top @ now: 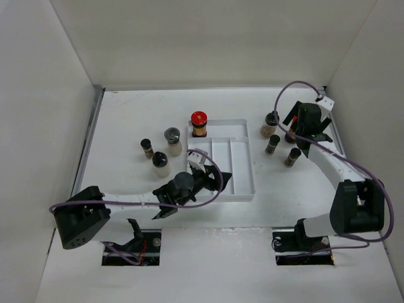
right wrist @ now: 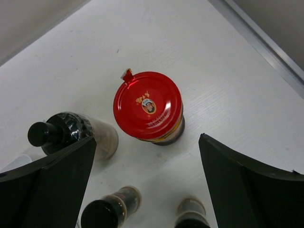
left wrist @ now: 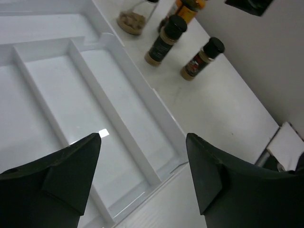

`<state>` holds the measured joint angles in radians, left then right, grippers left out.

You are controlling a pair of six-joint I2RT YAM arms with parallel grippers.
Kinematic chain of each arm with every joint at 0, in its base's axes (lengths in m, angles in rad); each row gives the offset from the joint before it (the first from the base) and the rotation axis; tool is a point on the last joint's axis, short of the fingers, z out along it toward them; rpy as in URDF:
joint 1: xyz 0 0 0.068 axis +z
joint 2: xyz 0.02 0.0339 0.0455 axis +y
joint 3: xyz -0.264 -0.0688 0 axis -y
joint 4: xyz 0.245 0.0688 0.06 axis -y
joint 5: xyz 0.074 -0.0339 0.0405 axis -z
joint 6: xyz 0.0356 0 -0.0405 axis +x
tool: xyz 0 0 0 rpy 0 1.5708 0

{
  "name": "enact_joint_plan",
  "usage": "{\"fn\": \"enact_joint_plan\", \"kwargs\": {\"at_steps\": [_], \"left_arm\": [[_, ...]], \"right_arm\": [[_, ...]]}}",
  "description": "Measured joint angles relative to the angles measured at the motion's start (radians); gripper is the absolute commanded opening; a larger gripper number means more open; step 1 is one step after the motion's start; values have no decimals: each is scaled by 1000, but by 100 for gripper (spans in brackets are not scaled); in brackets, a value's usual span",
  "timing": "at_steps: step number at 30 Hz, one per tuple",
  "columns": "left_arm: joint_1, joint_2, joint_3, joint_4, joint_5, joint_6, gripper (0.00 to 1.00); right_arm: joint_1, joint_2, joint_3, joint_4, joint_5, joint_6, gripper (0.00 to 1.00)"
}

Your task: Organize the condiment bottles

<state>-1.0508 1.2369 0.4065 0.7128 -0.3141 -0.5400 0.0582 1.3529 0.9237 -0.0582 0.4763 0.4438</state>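
2 arms, the left arm [top: 126, 202] and right arm [top: 325, 163], share white tubular links and bulky black joint housings. A lilac cable [top: 278, 98] loops along each. The left claw [left wrist: 143, 137] and right claw [right wrist: 147, 138] carry broad, matte-black fingers [right wrist: 237, 185] — wedge-shaped.

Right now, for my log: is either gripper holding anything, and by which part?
Nothing held: left gripper open over tray, right gripper open above red-capped jar.
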Motion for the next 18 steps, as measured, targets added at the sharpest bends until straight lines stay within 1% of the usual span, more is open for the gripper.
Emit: {"fn": "enact_joint_plan", "kwargs": {"at_steps": [5,8,11,15,16,18], "left_arm": [[-22,103,-51,164,71,-16,79],[-26,106,-91,205,87,-24,79],[-26,102,-100,234,90,-28,79],[-26,90,-100,265,90,-30,79],[-26,90,-100,271,90,-30,79],[-26,90,-100,278,90,-32,79]], "right_arm": [[-13,145,97,-3,-24,-27,96],[-37,204,126,-3,-30,-32,95],[-55,249,136,-7,-28,-33,93],[-59,300,162,-14,-28,-40,85],[-59,311,168,-16,-28,-43,82],[-59,322,175,-18,-28,-51,71]]}}
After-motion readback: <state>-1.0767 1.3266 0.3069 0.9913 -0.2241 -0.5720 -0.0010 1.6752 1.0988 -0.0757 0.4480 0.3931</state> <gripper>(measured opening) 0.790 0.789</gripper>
